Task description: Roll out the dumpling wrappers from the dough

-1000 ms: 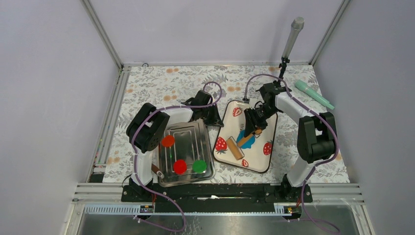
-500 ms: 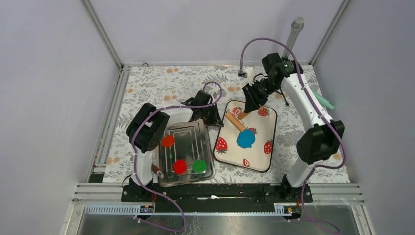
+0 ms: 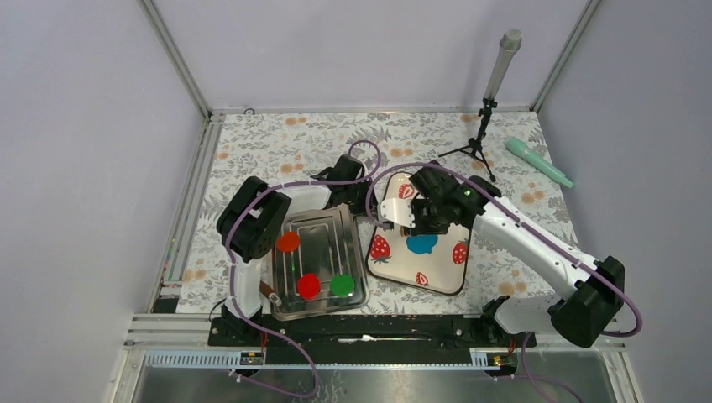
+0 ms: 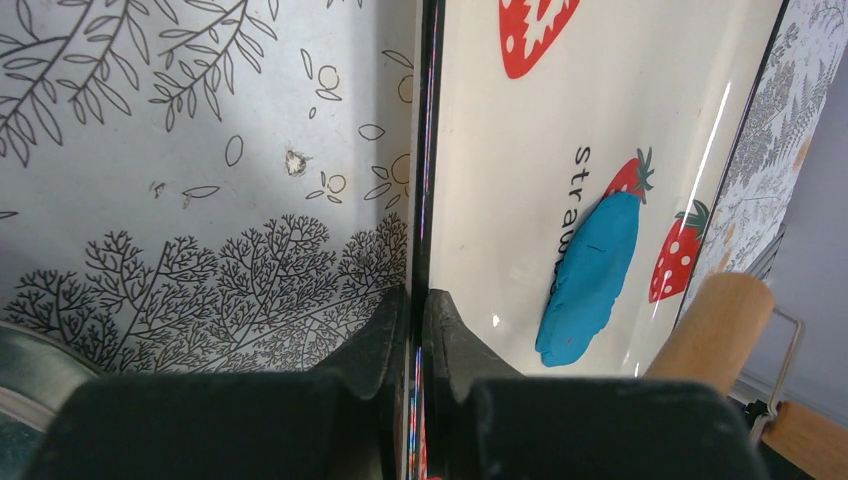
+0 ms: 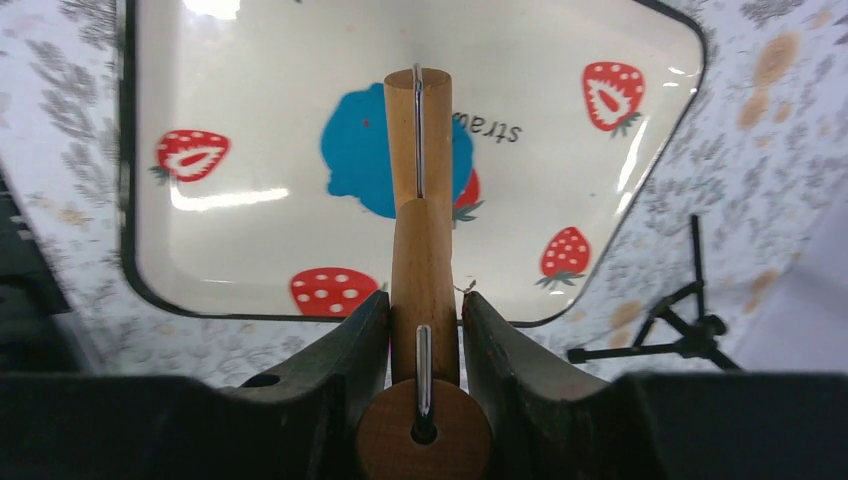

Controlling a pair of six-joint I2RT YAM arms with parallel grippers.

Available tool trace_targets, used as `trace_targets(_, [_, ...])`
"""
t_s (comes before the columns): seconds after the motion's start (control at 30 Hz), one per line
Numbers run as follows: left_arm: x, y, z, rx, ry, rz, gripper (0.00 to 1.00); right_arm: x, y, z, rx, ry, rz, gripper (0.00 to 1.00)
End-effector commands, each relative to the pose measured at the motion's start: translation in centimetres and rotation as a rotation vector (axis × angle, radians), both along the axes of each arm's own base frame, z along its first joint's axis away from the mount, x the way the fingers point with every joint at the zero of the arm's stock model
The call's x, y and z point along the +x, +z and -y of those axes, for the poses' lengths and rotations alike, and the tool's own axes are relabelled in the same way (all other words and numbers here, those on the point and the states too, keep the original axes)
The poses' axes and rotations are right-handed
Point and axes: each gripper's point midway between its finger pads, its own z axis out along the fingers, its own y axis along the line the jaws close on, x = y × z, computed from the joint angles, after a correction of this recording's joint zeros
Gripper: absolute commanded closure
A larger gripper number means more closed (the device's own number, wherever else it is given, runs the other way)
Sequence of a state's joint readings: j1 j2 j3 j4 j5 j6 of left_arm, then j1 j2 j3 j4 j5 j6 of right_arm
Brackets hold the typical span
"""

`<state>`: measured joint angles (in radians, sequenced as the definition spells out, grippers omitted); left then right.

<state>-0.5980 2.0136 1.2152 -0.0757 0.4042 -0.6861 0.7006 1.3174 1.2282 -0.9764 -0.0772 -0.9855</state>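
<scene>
The dough point(image 3: 421, 243) is a flattened blue patch in the middle of the strawberry-printed tray point(image 3: 395, 264). In the right wrist view the dough point(image 5: 355, 150) lies under the roller of a wooden rolling pin point(image 5: 423, 235). My right gripper point(image 5: 425, 300) is shut on the pin's handle, and from above this gripper point(image 3: 410, 220) hovers over the tray's middle. My left gripper point(image 4: 418, 300) is shut on the tray's left rim point(image 4: 424, 150), beside the dough point(image 4: 595, 270). Seen from above, the left gripper point(image 3: 374, 208) sits at that rim.
A metal tray point(image 3: 323, 215) stands left of the strawberry tray, holding an orange-red disc point(image 3: 288, 242), a red disc point(image 3: 309, 285) and a green disc point(image 3: 342, 285). At the back right stand a microphone tripod point(image 3: 479, 147) and a green microphone point(image 3: 537, 161).
The right arm carried the rolling pin from on the dough to the tray's far end, then swung back over the tray's middle. The dough lies uncovered. The left arm has not moved.
</scene>
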Motion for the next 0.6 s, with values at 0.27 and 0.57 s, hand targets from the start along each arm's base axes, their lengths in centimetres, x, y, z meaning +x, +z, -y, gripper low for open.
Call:
trace_targets(0.27, [-0.5, -3.2, -2.3, 0.117, 0.04, -0.046, 1.0, 2.0, -1.0, -1.2, -0.06, 0.107, 0.176, 1.0])
trace_targets(0.57, [-0.6, -3.4, -2.2, 0.113, 0.039, -0.064, 1.0, -0.3, -4.7, -0.3, -0.099, 0.106, 0.041, 1.0])
